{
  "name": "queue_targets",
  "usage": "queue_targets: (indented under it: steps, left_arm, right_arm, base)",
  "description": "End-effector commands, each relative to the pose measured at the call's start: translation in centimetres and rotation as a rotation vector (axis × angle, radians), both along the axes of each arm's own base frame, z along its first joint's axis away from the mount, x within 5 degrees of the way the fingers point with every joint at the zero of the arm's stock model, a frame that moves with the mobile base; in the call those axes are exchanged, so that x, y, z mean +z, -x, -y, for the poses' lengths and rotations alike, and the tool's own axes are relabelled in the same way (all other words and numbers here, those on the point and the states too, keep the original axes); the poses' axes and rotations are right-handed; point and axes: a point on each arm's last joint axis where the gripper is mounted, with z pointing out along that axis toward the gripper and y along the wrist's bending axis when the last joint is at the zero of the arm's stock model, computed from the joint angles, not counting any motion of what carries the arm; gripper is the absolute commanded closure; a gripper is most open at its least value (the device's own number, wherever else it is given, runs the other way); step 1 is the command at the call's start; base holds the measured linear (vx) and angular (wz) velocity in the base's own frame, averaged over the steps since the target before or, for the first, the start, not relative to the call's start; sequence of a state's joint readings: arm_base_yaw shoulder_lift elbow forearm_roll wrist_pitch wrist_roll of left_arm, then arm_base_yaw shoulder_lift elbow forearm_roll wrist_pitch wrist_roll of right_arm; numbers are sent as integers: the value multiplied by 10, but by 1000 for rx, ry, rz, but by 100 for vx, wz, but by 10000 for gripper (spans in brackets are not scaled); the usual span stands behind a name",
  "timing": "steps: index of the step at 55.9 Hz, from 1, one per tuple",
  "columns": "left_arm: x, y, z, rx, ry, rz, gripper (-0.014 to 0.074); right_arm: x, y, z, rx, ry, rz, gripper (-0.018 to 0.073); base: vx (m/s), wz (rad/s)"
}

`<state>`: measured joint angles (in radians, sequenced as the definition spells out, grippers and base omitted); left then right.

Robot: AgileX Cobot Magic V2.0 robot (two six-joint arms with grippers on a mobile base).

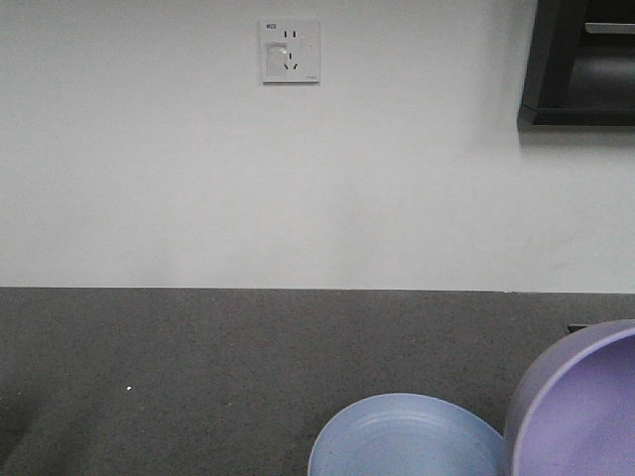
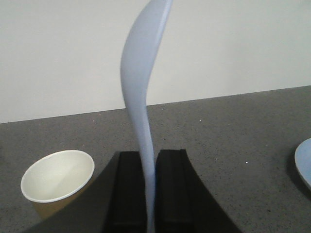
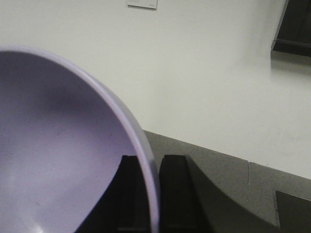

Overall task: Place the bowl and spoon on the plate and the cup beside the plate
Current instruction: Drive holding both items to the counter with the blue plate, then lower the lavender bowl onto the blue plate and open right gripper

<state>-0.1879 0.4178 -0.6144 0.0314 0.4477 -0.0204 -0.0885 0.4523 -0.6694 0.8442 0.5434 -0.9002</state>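
Pale blue-white plastic spoon (image 2: 138,73) stands pinched in our left gripper (image 2: 150,156) near the brown paper cup (image 2: 57,177). Our right gripper (image 3: 154,159) clamps the rim of the tilted round lavender plastic bowl (image 3: 58,145), just beside the shallow pale blue plastic plate (image 1: 407,441).

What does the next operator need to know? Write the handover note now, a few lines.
Left gripper: shut on the spoon, handle between the fingers, wider end up.
Right gripper: shut on the rim of the lavender bowl, which is tilted beside the plate.
Pale blue plate: on the dark counter, bare where visible.
Paper cup: upright on the counter, empty, apart from the plate.
Done: spoon and bowl grasped.
Left: set bowl and spoon on the plate, move the cup beside it.
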Motion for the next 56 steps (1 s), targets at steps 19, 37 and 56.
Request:
queue_targets:
  steps: [19,37,56]
  left_arm:
    - [17,0,1,-11,27,110,603]
    - [17,0,1,-12,30,112,603]
    - [14,1,1,-10,33,77,603]
  right_arm:
    - [18,0,0,1,-158,77,568]
    - [9,-38,4,-34,-319,-98,568]
    - [-25,-158,-14,73,-182,-701,568]
  base:
    - [0,0]
    - [0,0]
    - [0,0]
